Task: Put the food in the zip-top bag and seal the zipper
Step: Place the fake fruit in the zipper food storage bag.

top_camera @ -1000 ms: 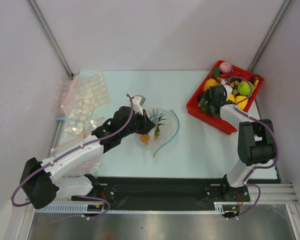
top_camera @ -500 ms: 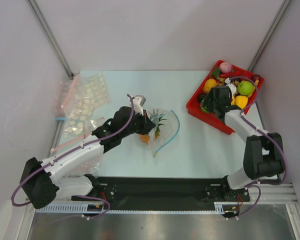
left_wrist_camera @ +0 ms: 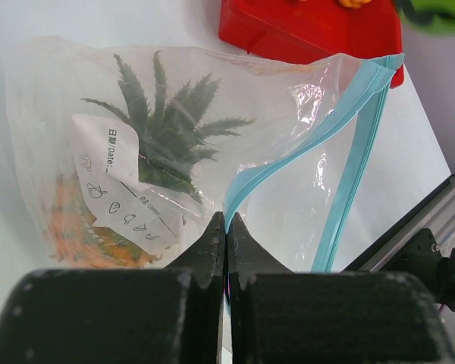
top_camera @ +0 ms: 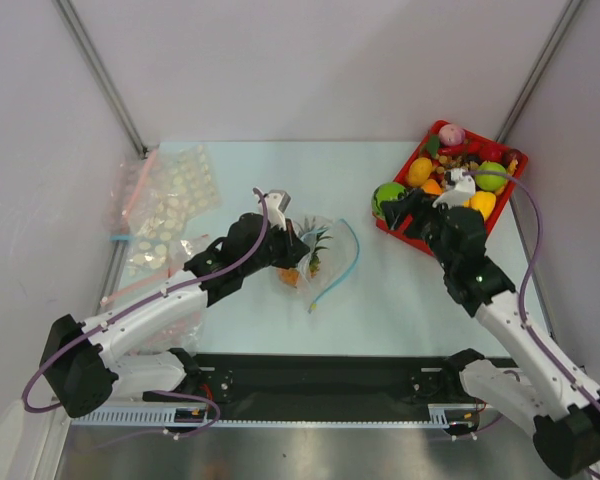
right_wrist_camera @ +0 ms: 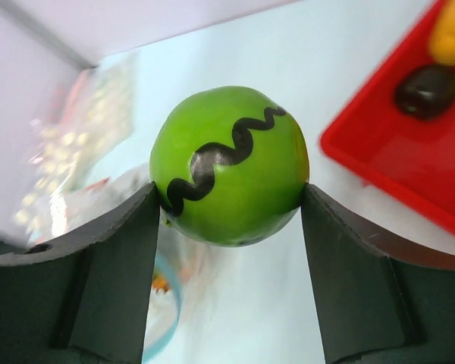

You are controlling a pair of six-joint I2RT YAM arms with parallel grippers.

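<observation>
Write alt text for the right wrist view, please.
The right tool grips a green fruit with a black wavy mark between its two fingers, above the pale table. A red tray holding a dark piece and a yellow piece sits at upper right; blurred clear bags lie at left.

A pale blue-white table (top_camera: pixel 400 300) stands boxed in by plain white walls: back wall (top_camera: pixel 310 60), left wall (top_camera: pixel 30 150), right wall (top_camera: pixel 590 150). A grey metal strut (top_camera: pixel 100 75) slants up each rear corner (its twin (top_camera: pixel 540 70) on the right). Along the near edge run a black strip (top_camera: pixel 330 375), a slotted rail (top_camera: pixel 330 421) and brushed steel sheet (top_camera: pixel 330 455). The light is soft and even.
</observation>
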